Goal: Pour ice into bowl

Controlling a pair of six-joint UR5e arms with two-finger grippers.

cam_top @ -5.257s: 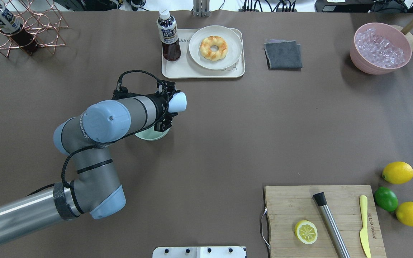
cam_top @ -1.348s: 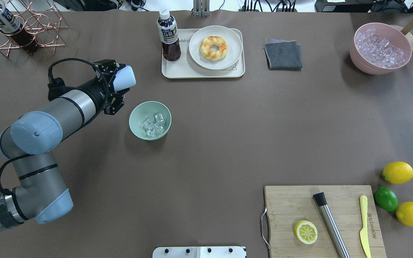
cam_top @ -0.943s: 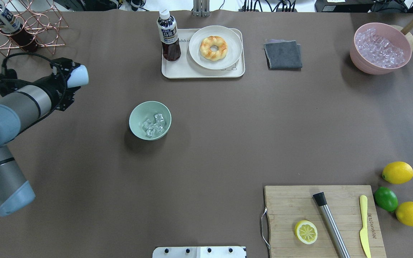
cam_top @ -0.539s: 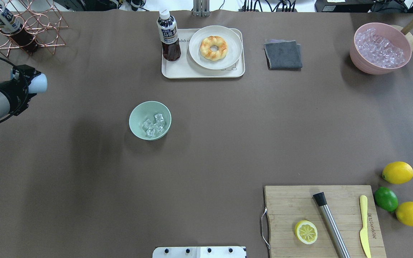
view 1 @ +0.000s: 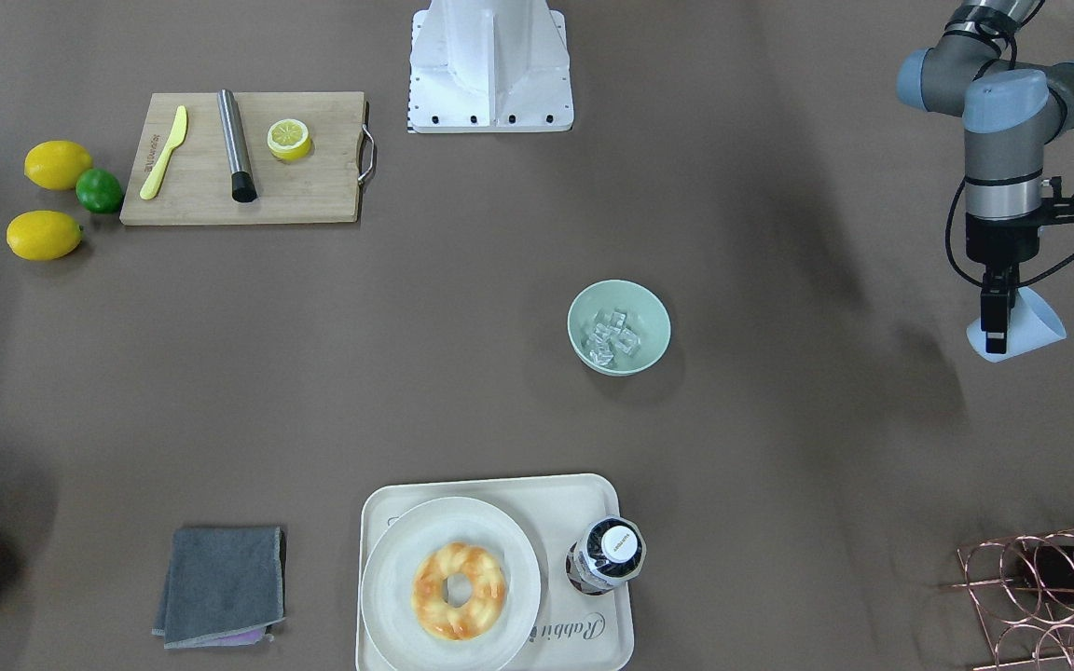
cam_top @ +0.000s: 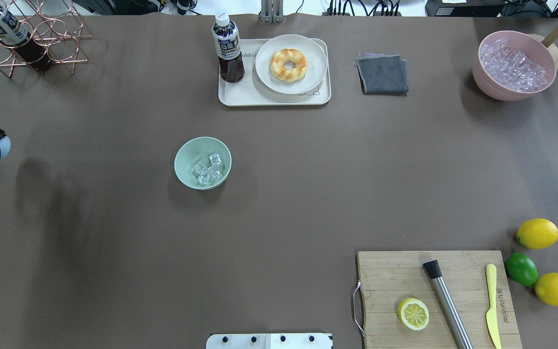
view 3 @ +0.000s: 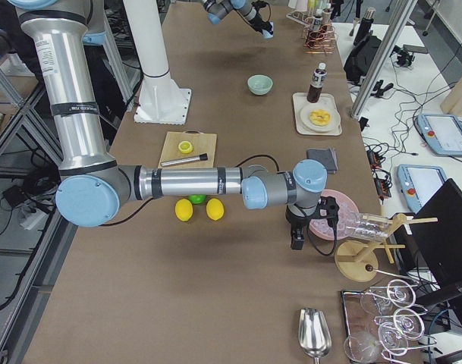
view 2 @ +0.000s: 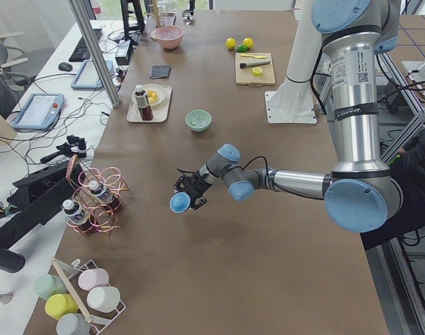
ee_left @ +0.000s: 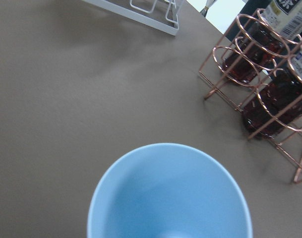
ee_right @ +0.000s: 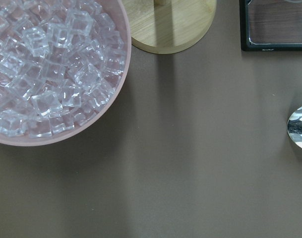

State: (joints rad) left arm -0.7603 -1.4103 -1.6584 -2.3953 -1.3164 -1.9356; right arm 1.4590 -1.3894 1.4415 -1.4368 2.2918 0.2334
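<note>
Your L gripper [view 1: 997, 328] is pulling back to the left end of the table [cam_top: 308, 203], fingers gripping the cup [view 1: 1026, 326] around its outside. The cup is hanging tipped on its side, off the surface. Approx. 5 s ago the gripper was sitting over the bowl [cam_top: 188, 154] w/ the cup tilted above it. About 1 s ago it was already off to the bowl's side. Now the overhead view is catching only the gripper's tip & a sliver of cup at the left edge. From the left-end camera you're seeing the cup's mouth turned toward that end, near the rack [view 2: 100, 199]. The L wrist cam is looking straight into the cup's blue inside, w/ the rack's copper loops just beyond.

The ice [cam_top: 207, 168] is lying in the bowl as a small cluster on its floor. Neither ice nor bowl is showing any shift vs. approx. 1 s ago. The bowl is standing upright mid-table, well apart from the tray [cam_top: 230, 97].

Your R gripper [view 3: 295, 241] is hanging at the far right end, just beside the tub [cam_top: 496, 93]. Only the two end cameras are catching it, so you can't tell whether its fingers are apart or together. The R wrist cam is looking down on the tub's rim & its heap of clear cubes.
</note>
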